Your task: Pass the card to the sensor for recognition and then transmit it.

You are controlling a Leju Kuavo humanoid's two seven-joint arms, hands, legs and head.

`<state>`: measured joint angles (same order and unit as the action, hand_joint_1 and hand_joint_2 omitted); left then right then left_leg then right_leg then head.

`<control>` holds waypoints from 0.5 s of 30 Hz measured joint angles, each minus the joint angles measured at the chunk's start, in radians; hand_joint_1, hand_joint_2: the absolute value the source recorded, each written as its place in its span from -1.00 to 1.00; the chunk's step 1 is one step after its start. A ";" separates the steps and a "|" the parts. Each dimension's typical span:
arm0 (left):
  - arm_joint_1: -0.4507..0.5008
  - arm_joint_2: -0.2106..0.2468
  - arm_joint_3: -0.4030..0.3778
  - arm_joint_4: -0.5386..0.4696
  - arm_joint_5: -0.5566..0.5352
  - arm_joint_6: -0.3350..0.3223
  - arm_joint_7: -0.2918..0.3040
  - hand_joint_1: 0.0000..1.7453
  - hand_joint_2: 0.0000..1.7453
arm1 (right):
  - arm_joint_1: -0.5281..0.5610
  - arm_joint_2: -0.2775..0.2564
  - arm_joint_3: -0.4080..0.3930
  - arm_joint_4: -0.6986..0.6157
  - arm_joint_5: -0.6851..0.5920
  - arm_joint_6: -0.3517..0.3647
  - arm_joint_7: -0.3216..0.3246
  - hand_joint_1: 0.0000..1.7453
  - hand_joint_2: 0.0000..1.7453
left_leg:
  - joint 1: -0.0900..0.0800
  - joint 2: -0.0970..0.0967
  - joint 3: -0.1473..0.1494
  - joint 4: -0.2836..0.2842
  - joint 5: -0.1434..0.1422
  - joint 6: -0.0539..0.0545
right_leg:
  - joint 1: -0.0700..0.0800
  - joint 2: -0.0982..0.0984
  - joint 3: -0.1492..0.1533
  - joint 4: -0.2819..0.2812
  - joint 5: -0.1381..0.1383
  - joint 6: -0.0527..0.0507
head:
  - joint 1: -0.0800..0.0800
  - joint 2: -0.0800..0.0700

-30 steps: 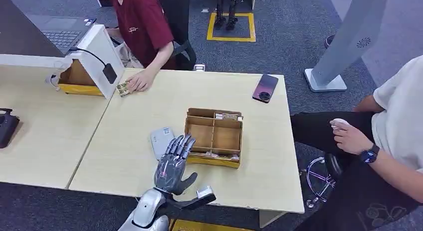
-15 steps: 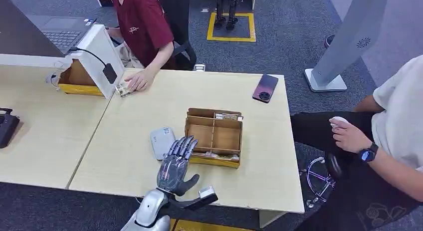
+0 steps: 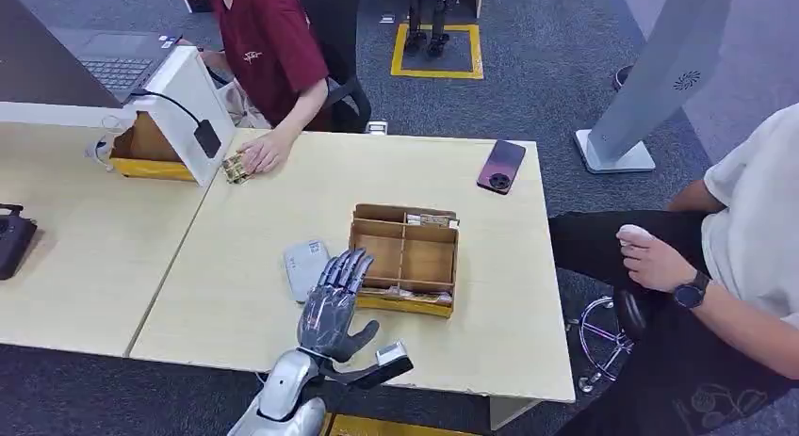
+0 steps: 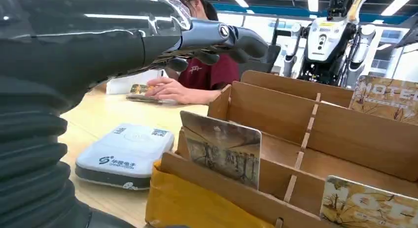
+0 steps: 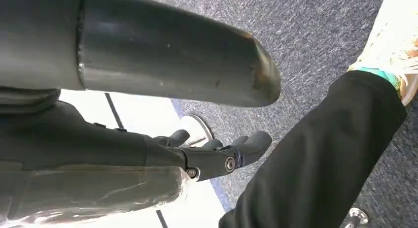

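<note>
1. Two benches [image 3: 236,295] stand side by side in the head view, with one divided cardboard box [image 3: 405,259] on the nearer one and one white sensor [image 3: 304,266] lying flat just beside the box.
2. From the left wrist view, one card [image 4: 224,148] stands upright in a near compartment of the box, its picture side towards the camera; the head view is too small to make it out. At least two more printed cards [image 4: 370,207] stand in other compartments.
3. One left robot hand [image 3: 330,307] hovers above the bench between sensor and box, fingers stretched out and slightly apart, holding nothing and touching nothing.
4. In its own wrist view, the right robot hand [image 5: 217,151] hangs over grey carpet, fingers loosely extended and empty.
5. Two people sit nearby: one in dark red rests a hand [image 3: 262,153] on the bench at the far side, one in white sits to the right. One dark phone [image 3: 500,166] lies near the far corner.
</note>
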<state>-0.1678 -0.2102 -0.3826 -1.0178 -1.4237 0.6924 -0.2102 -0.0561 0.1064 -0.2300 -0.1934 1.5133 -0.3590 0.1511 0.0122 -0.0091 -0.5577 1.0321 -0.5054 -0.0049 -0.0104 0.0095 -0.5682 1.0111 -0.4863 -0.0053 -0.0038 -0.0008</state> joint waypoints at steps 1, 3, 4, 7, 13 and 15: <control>-0.001 0.000 0.005 0.000 -0.002 0.000 0.004 -1.00 1.00 | 0.000 0.000 0.000 0.000 0.000 0.000 0.000 -1.00 -1.00 | 0.000 0.000 0.000 0.000 0.000 0.000 | 0.000 0.000 0.000 0.000 0.000 0.000 | 0.000 0.000; -0.006 -0.003 0.018 0.003 0.003 0.000 0.005 -1.00 1.00 | 0.000 0.000 0.000 0.000 0.000 0.000 0.000 -1.00 -1.00 | 0.000 0.000 0.000 0.000 0.000 0.000 | 0.000 0.000 0.000 0.000 0.000 0.000 | 0.000 0.000; -0.007 -0.005 0.023 0.005 0.003 0.000 0.005 -1.00 1.00 | -0.001 0.000 0.000 0.000 0.000 0.000 0.000 -1.00 -1.00 | 0.000 0.000 0.000 0.000 0.000 0.000 | 0.000 0.000 0.000 0.000 0.000 0.000 | 0.000 0.000; -0.011 -0.008 0.033 0.009 0.006 0.000 0.005 -1.00 1.00 | -0.001 0.000 0.000 0.000 0.000 0.000 0.000 -1.00 -1.00 | 0.000 0.000 0.000 0.000 0.000 0.000 | 0.000 0.000 0.000 0.000 0.000 0.000 | 0.000 0.000; -0.011 -0.008 0.047 0.013 0.009 0.000 0.000 1.00 1.00 | -0.001 0.000 0.000 0.000 0.000 0.000 0.002 -1.00 -1.00 | 0.000 0.000 0.000 0.000 0.000 0.000 | 0.000 0.000 0.000 0.000 0.000 0.000 | 0.000 0.000; -0.015 -0.008 0.048 0.021 0.028 0.000 -0.004 1.00 1.00 | -0.001 0.000 0.000 0.000 0.000 -0.001 0.002 -1.00 -1.00 | 0.000 0.000 0.000 0.000 0.000 0.000 | 0.000 0.000 0.000 0.000 0.000 0.000 | 0.000 0.000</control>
<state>-0.1825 -0.2186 -0.3342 -0.9972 -1.3958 0.6924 -0.2140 -0.0567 0.1064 -0.2300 -0.1934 1.5133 -0.3597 0.1526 0.0123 -0.0091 -0.5577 1.0320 -0.5054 -0.0049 -0.0104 0.0095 -0.5682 1.0111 -0.4863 -0.0053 -0.0034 -0.0008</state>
